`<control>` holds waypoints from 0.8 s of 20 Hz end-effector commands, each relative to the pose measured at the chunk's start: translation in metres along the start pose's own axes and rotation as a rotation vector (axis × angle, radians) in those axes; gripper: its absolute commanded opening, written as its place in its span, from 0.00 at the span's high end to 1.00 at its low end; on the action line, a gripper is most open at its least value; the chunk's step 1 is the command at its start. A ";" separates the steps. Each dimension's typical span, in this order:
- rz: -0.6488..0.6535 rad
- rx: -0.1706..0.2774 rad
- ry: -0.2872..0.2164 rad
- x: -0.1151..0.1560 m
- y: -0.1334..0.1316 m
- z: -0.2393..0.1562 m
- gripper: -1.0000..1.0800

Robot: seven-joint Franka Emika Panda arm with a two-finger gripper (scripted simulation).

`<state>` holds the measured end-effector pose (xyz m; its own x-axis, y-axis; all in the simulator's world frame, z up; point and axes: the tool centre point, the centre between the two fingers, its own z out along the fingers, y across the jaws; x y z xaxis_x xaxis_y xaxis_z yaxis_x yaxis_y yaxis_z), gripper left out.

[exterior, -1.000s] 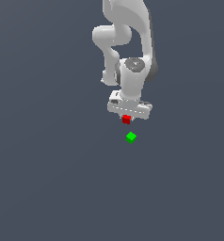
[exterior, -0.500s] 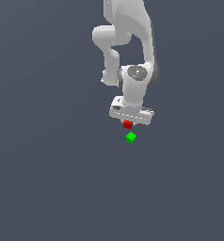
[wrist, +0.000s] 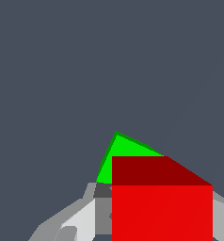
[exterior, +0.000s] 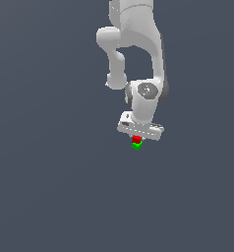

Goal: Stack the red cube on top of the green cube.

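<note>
Holding the red cube [exterior: 136,140] in the closed gripper [exterior: 137,139], directly above the green cube [exterior: 136,146].
The cubes look rotated relative to each other; releasing off-centre could let red slide off green.

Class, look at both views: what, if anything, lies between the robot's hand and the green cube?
The red cube lies between the hand and the green cube. The exterior view shows it directly above the green; the wrist view shows red overlapping green.
</note>
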<state>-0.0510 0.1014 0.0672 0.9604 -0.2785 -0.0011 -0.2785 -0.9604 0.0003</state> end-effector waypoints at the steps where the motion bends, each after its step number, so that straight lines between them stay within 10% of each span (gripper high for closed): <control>1: 0.000 0.001 0.001 0.005 -0.004 0.004 1.00; 6: 0.000 0.001 0.001 0.008 -0.006 0.007 1.00; 7: 0.000 0.001 0.001 0.008 -0.006 0.007 0.04; 16: 0.000 0.001 0.001 0.008 -0.006 0.007 0.04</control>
